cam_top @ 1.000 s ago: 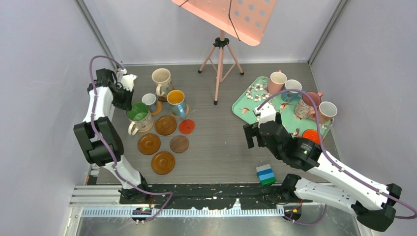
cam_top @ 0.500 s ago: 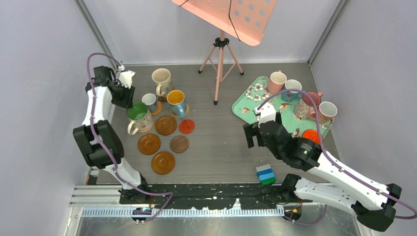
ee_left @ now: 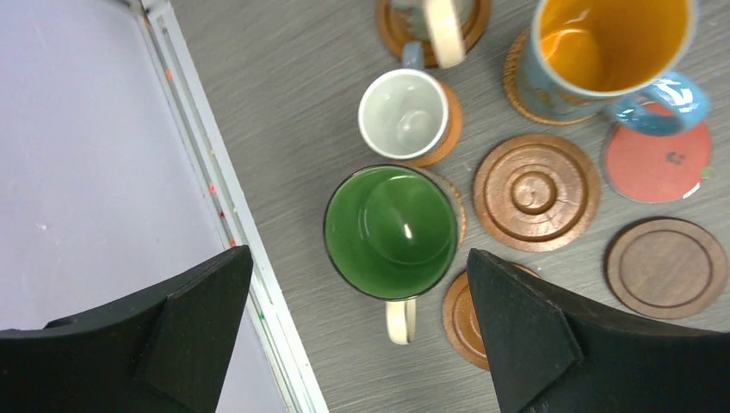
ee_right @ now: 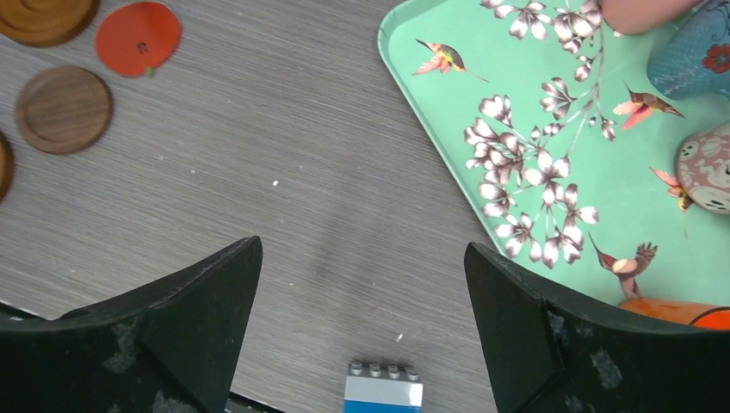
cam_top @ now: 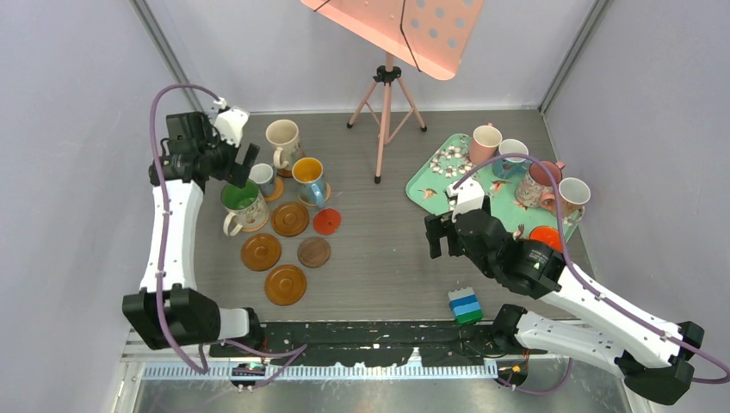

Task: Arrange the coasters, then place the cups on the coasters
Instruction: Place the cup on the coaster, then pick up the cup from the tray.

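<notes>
Our left pincer (ee_left: 357,258) gapes empty above the green-lined cup (ee_left: 392,228), seated on its coaster (ee_left: 460,215). Our right pincer (ee_right: 361,258), wide and empty, hovers beside the tray (ee_right: 551,172) at upper right, likely for 1 more cup.

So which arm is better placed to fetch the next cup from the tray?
Right. The right gripper, open, hangs beside the tray holding the remaining cups; the left gripper is across the table, above the green mug.

The left arm (cam_top: 172,232) and right arm (cam_top: 603,306) have white link shells and black joint housings, each trailed by a thin purple cable (cam_top: 157,105). The left end effector (ee_left: 360,256) has matt black wedge-shaped fingers (ee_left: 198,327). The right end effector (ee_right: 361,249) has the same fingers, scuffed grey.
</notes>
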`<state>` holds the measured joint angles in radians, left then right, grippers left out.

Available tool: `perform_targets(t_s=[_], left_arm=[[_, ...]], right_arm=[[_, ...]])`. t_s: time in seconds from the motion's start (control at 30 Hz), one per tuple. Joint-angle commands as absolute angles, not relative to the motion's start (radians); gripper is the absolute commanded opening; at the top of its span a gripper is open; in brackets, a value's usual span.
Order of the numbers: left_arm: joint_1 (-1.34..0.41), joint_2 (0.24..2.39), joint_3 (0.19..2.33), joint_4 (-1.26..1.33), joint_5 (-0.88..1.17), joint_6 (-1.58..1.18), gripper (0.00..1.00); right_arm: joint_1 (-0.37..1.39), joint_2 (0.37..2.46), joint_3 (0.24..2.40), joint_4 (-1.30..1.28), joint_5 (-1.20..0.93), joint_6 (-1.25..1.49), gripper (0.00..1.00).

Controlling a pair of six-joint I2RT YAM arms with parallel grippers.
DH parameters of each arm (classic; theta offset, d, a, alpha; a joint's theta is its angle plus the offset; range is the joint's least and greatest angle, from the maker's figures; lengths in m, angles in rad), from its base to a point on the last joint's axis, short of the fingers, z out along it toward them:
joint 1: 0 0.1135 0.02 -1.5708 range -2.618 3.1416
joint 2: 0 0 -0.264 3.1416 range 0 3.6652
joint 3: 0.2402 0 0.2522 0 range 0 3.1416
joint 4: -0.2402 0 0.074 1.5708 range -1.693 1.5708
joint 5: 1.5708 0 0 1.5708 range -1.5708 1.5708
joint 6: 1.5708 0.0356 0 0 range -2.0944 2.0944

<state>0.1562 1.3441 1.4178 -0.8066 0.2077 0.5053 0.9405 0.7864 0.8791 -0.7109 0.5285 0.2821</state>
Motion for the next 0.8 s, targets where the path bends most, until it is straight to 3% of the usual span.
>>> perform_targets(t_s=[0.0, 0.27, 0.5, 0.63, 0.77], left_arm=[[0.044, 1.248, 1.391, -0.798, 0.152, 0.479, 0.99], [-0.275, 0.975, 1.267, -0.79, 0.231, 0.427, 0.99], [-0.308, 0.668, 1.037, -0.688, 0.46, 0.287, 0.99], [-0.308, 0.517, 0.89, -0.585, 0.413, 0.155, 1.0], [-0.308, 0.394, 0.7, -0.451, 0.316, -0.037, 0.99]], right_arm=[[0.938, 0.803, 0.968, -0.687, 0.507, 0.347, 0.95], [0.928, 0.879, 1.072, -0.811, 0.682, 0.434, 0.95], [0.801, 0.913, 1.082, -0.929, 0.698, 0.519, 0.96], [0.651, 0.905, 1.065, -0.963, 0.675, 0.514, 0.97], [0.455, 0.906, 1.029, -0.945, 0.515, 0.474, 0.99]])
